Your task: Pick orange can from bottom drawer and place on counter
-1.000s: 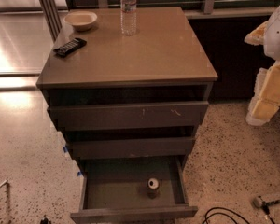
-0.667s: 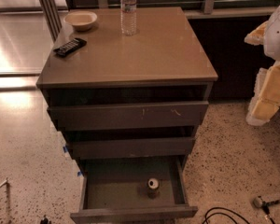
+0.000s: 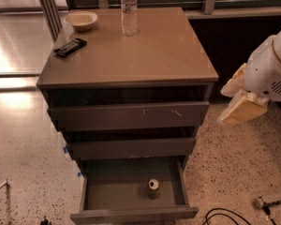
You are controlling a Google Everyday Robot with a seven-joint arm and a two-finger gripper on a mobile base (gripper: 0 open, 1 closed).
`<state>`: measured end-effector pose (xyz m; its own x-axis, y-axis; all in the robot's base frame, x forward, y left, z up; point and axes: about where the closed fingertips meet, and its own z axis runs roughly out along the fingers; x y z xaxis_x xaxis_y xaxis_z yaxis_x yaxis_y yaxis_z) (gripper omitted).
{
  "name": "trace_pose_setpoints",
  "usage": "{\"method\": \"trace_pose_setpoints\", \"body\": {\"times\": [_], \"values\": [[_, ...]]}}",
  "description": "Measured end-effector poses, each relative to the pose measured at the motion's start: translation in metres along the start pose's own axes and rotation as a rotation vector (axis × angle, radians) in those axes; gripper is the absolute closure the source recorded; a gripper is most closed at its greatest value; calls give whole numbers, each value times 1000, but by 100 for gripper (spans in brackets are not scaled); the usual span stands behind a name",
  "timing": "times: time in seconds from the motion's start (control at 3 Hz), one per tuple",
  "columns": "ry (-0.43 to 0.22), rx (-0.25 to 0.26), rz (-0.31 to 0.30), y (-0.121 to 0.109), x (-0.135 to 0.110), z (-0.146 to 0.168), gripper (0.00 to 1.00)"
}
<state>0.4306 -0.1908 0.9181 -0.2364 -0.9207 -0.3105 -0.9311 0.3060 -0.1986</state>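
The orange can (image 3: 153, 187) stands upright inside the open bottom drawer (image 3: 133, 214), right of its middle, with its silver top facing up. The counter (image 3: 150, 50) is the tan top of the drawer cabinet. My gripper (image 3: 241, 108) hangs at the right edge of the view on a white arm. It is to the right of the cabinet at about the height of the top drawer, well above and to the right of the can. It holds nothing that I can see.
A clear water bottle (image 3: 129, 12), a beige bowl (image 3: 81, 20) and a black flat object (image 3: 70, 47) sit on the back and left of the counter. The top drawer (image 3: 129, 116) and the middle drawer (image 3: 131, 148) are slightly ajar. Black cables (image 3: 225, 217) lie on the speckled floor at the bottom right.
The arm and gripper have come a little further left and down into view. The can and the drawers have not moved.
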Motion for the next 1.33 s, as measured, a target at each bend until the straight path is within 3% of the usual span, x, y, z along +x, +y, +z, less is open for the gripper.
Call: {"method": "trace_pose_setpoints", "body": {"times": [0.33,0.67,1.0,1.33], "values": [[-96,-91,30,34,-4,84,73],[-96,-91,40,44,0,111,96],[-96,-89,40,44,1,110,100],[-81,-73,38,50,8,131,100]]}}
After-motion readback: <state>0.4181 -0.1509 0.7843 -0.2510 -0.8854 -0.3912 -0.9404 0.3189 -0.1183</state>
